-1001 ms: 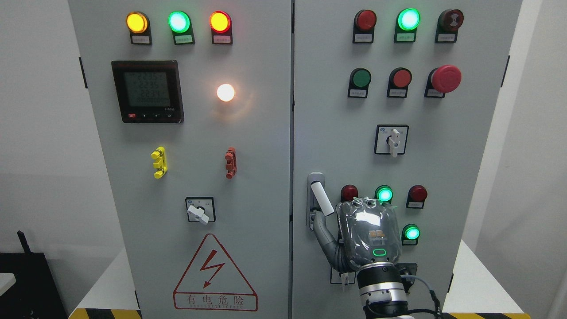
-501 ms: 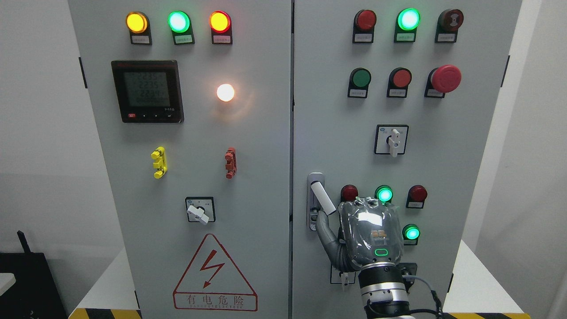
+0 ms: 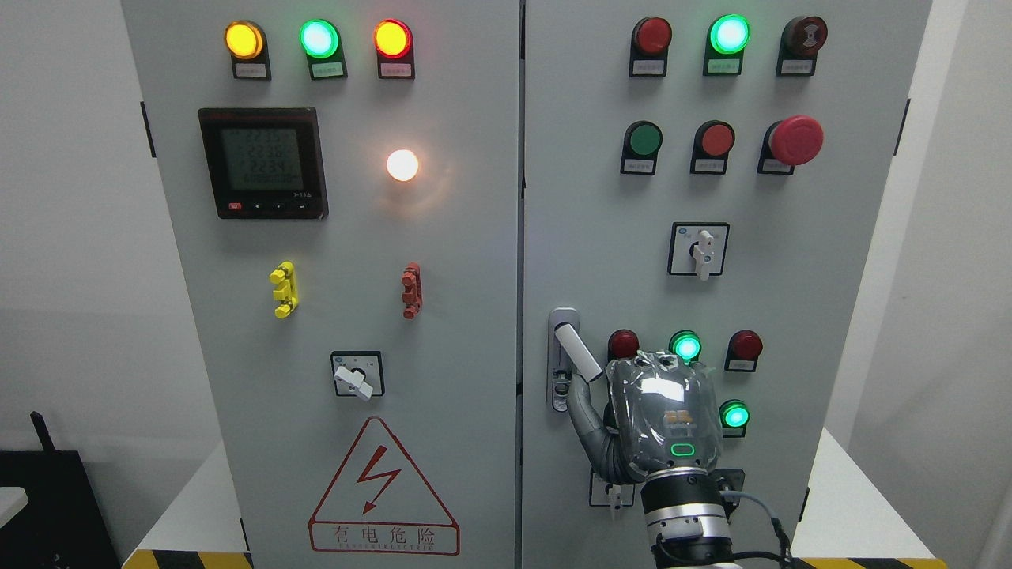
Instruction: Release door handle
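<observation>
The white door handle point(image 3: 575, 352) stands swung out from its grey lock plate point(image 3: 562, 359) at the left edge of the right cabinet door point(image 3: 601, 237), slanting down to the right. My right hand point(image 3: 613, 383) comes up from the bottom edge, with the back of the hand toward the camera, just right of the handle's lower end. That rounded end shows free beside the hand. The thumb point(image 3: 583, 415) stretches out below the handle and does not wrap it. The other fingers are hidden behind the hand. My left arm is not in view.
Lit green lamps point(image 3: 686, 346) and red lamps point(image 3: 623, 344) sit close around the hand. A rotary switch point(image 3: 700, 250) and a red mushroom button point(image 3: 795, 140) are higher up. The left door point(image 3: 356, 237) carries a meter, lamps and a warning triangle point(image 3: 383, 490).
The right hand has drifted slightly to the right and its thumb has come off the lock plate. The handle has swung slightly further out.
</observation>
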